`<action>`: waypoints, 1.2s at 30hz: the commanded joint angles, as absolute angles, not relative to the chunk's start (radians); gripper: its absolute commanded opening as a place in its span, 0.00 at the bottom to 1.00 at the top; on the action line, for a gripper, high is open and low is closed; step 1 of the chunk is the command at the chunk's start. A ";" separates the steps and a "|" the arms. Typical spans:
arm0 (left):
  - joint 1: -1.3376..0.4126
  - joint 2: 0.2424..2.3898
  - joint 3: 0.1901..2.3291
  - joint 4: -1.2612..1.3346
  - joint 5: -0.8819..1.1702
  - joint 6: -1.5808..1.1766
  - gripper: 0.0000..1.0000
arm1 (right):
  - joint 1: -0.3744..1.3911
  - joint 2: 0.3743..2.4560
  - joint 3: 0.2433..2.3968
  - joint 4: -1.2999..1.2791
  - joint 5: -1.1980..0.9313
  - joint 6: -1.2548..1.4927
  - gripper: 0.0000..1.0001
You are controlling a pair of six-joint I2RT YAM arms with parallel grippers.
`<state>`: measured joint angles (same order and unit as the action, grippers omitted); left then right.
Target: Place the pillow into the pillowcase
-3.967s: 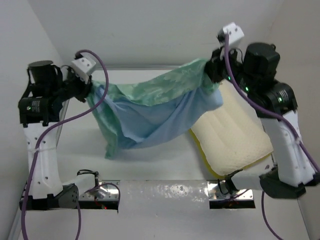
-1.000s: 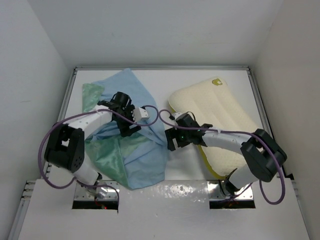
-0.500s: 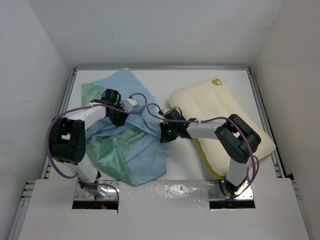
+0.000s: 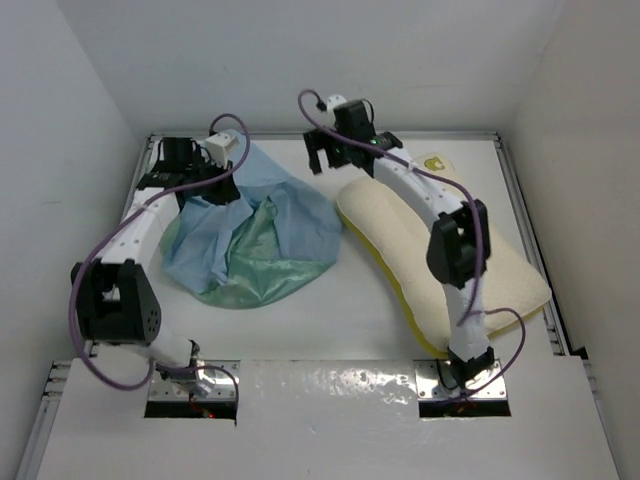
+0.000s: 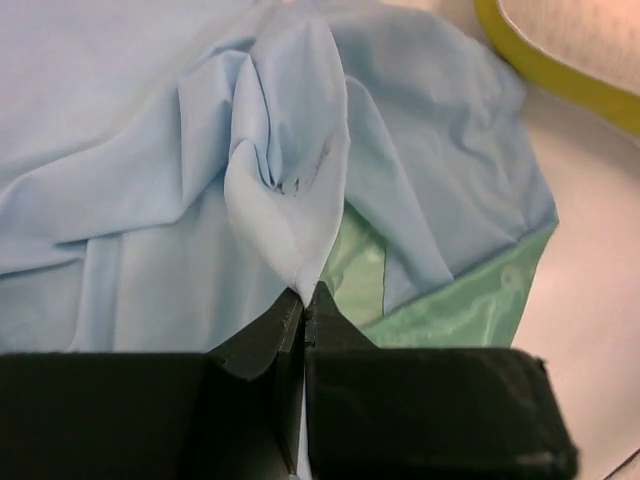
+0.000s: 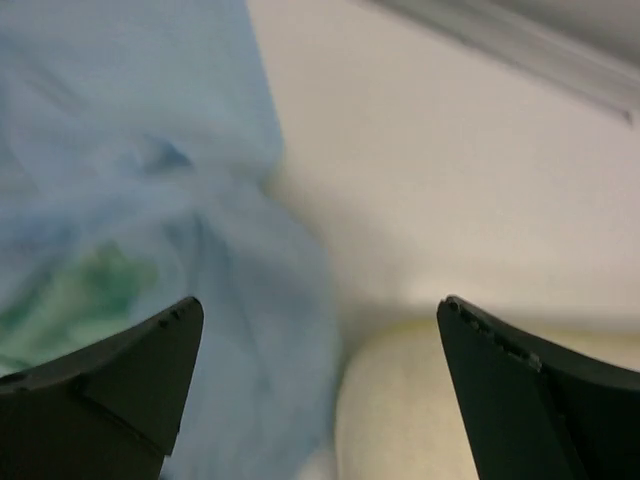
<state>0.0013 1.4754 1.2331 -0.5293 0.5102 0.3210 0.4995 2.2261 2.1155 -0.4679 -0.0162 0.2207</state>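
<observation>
Tightly, left end effector [image 5: 303, 300] pinches pillowcase [image 5: 190, 190]; pillow [image 4: 510, 275] mark [image 4: 434, 161] illegible.

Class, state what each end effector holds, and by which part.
The left end effector pinches a raised light blue fold of the pillowcase. The right end effector is open, holding nothing.

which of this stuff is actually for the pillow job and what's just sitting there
For the job: pillow; pillowcase; left gripper, shut on a fold of the pillowcase; right gripper, open, holding nothing.

Just there: table; white back wall.
</observation>
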 commanded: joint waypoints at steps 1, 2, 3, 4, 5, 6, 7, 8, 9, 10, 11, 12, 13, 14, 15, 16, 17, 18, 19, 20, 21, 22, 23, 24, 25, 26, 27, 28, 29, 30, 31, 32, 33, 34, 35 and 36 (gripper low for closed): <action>-0.002 1.609 1.324 -0.428 0.534 0.193 0.00 | 0.520 1.990 1.747 -0.525 0.179 0.046 0.99; -0.003 1.640 1.353 -0.431 0.516 0.186 0.00 | 0.519 1.941 1.670 -0.487 0.205 0.031 0.99; -0.003 1.669 1.379 -0.449 0.505 0.181 0.00 | 0.518 1.880 1.564 -0.488 0.247 0.008 0.99; -0.003 1.722 1.440 -0.463 0.500 0.179 0.00 | 0.518 1.864 1.533 -0.503 0.259 -0.008 0.99; -0.003 1.742 1.466 -0.488 0.505 0.184 0.00 | 0.517 1.858 1.494 -0.541 0.281 -0.030 0.99; -0.003 1.761 1.506 -0.495 0.508 0.187 0.00 | 0.517 1.867 1.480 -0.561 0.281 -0.032 0.99; -0.003 1.785 1.517 -0.499 0.511 0.187 0.00 | 0.517 1.876 1.467 -0.593 0.273 -0.034 0.99; -0.003 1.792 1.525 -0.499 0.515 0.187 0.00 | 0.518 1.890 1.448 -0.610 0.265 -0.029 0.99; -0.003 1.798 1.537 -0.497 0.517 0.189 0.00 | 0.518 1.905 1.442 -0.624 0.246 -0.023 0.99; -0.003 1.807 1.540 -0.497 0.518 0.192 0.00 | 0.518 1.937 1.434 -0.636 0.235 -0.014 0.99; -0.003 1.809 1.551 -0.500 0.517 0.199 0.00 | 0.518 1.951 1.407 -0.627 0.230 -0.008 0.94; -0.003 1.813 1.554 -0.502 0.509 0.204 0.00 | 0.518 1.976 1.393 -0.614 0.227 -0.008 0.79; -0.003 1.813 1.557 -0.505 0.503 0.207 0.00 | 0.518 1.988 1.384 -0.618 0.230 -0.008 0.79; -0.003 1.813 1.560 -0.511 0.499 0.215 0.00 | 0.517 1.996 1.382 -0.627 0.238 0.035 0.52; -0.003 1.810 1.557 -0.512 0.494 0.219 0.00 | 0.518 1.999 1.384 -0.638 0.247 0.046 0.38; -0.003 1.803 1.554 -0.512 0.491 0.227 0.00 | 0.517 1.974 1.367 -0.644 0.245 0.052 0.09; -0.003 1.799 1.548 -0.511 0.489 0.230 0.00 | 0.520 1.948 1.349 -0.640 0.238 0.061 0.00; -0.003 1.790 1.537 -0.508 0.486 0.233 0.00 | 0.525 1.913 1.329 -0.632 0.226 0.064 0.00; -0.003 1.787 1.532 -0.503 0.485 0.239 0.00 | 0.526 1.817 1.281 -0.618 0.218 0.064 0.00; -0.003 1.784 1.525 -0.503 0.482 0.242 0.00 | 0.532 1.757 1.258 -0.615 0.206 0.052 0.00; -0.003 1.779 1.520 -0.502 0.479 0.245 0.00 | 0.544 1.694 1.237 -0.611 0.180 0.040 0.00; -0.003 1.776 1.519 -0.499 0.473 0.252 0.00 | 0.552 1.625 1.198 -0.606 0.076 0.020 0.00; -0.003 1.775 1.517 -0.499 0.471 0.255 0.00 | 0.572 1.488 1.175 -0.603 0.007 -0.041 0.00; -0.003 1.776 1.519 -0.499 0.469 0.256 0.00 | 0.583 1.423 1.155 -0.595 -0.067 -0.064 0.00; -0.003 1.775 1.520 -0.497 0.469 0.259 0.00 | 0.604 1.363 1.110 -0.559 -0.122 -0.074 0.00; -0.003 1.775 1.526 -0.497 0.471 0.261 0.00 | 0.658 1.276 1.092 -0.546 -0.121 -0.087 0.01; -0.003 1.775 1.529 -0.497 0.471 0.261 0.00 | 0.685 1.249 1.082 -0.542 -0.118 -0.094 0.02; -0.003 1.773 1.534 -0.491 0.471 0.259 0.00 | 0.712 1.235 1.075 -0.546 -0.148 -0.097 0.02; -0.003 1.769 1.535 -0.488 0.469 0.258 0.00 | 0.745 1.236 1.075 -0.548 -0.172 -0.080 0.05; -0.003 1.767 1.540 -0.485 0.474 0.258 0.00 | 0.774 1.249 1.075 -0.532 -0.236 -0.042 0.06; -0.003 1.766 1.542 -0.485 0.477 0.258 0.00 | 0.775 1.267 1.077 -0.526 -0.236 -0.034 0.10; -0.003 1.761 1.545 -0.486 0.479 0.258 0.00 | 0.825 1.320 1.083 -0.528 -0.283 -0.038 0.14; -0.003 1.758 1.546 -0.491 0.486 0.258 0.00 | 0.856 1.356 1.129 -0.569 -0.285 -0.052 0.26; -0.003 1.753 1.545 -0.491 0.489 0.255 0.00 | 0.891 1.394 1.164 -0.596 -0.279 -0.078 0.39; -0.003 1.744 1.534 -0.488 0.492 0.253 0.00 | 0.952 1.437 1.211 -0.635 -0.282 -0.089 0.58; -0.005 1.741 1.517 -0.480 0.494 0.252 0.00 | 0.972 1.525 1.324 -0.731 -0.300 -0.118 0.98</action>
